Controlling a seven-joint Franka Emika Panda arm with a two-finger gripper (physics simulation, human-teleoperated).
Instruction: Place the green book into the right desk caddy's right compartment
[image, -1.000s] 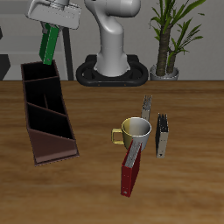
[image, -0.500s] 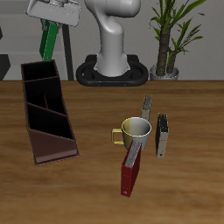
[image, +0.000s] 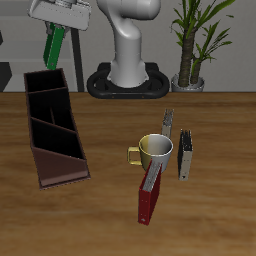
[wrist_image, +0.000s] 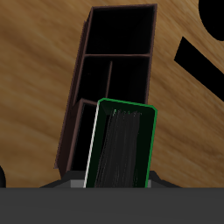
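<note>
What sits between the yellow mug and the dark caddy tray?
Nothing: the exterior view shows only bare wooden tabletop between the yellow mug and the long dark brown-black caddy tray.

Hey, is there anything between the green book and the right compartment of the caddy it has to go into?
Nothing visible blocks it. The gripper holds the green book in the air above the right desk caddy; its right compartment looks open-topped and empty.

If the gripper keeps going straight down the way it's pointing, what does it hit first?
Probably the right desk caddy: the gripper holds the green book above its back end, near the right compartment. Exact alignment is unclear.
</note>
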